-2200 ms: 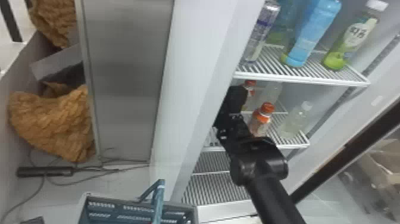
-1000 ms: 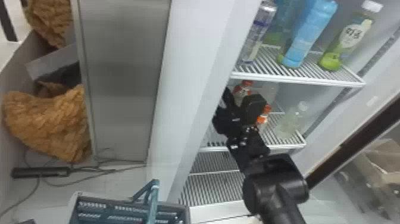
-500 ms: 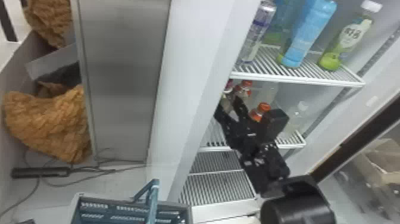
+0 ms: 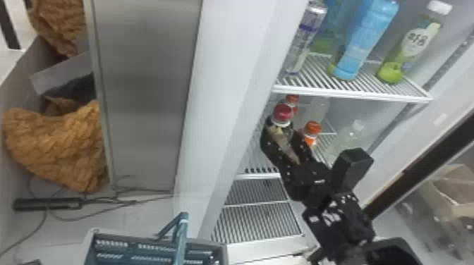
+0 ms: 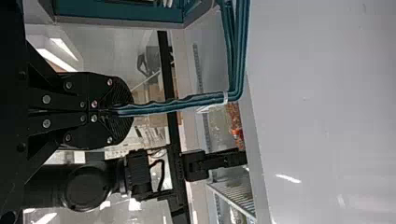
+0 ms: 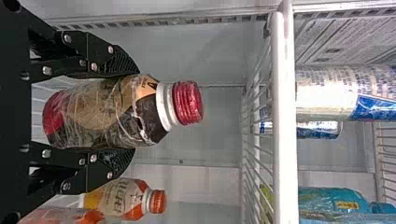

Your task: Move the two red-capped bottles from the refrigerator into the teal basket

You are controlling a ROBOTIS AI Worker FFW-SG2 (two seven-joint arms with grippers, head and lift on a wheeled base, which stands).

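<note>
In the head view my right gripper is inside the refrigerator at the lower shelf, closed around a red-capped bottle. The right wrist view has the dark-labelled bottle between the two fingers of the right gripper, its red cap pointing away from the palm. The teal basket is at the head view's bottom edge, outside the refrigerator, with its handle raised. In the left wrist view my left gripper is clamped on that teal handle.
Orange-capped bottles and a clear bottle stand near the gripper. Above is a wire shelf with a can, a blue bottle and a green bottle. The refrigerator's side wall lies between gripper and basket.
My right arm has drawn back, toward the right and the bottom of the head view. The red-capped bottle has come out from beside the side wall in its grip. The basket has stayed about where it was.
</note>
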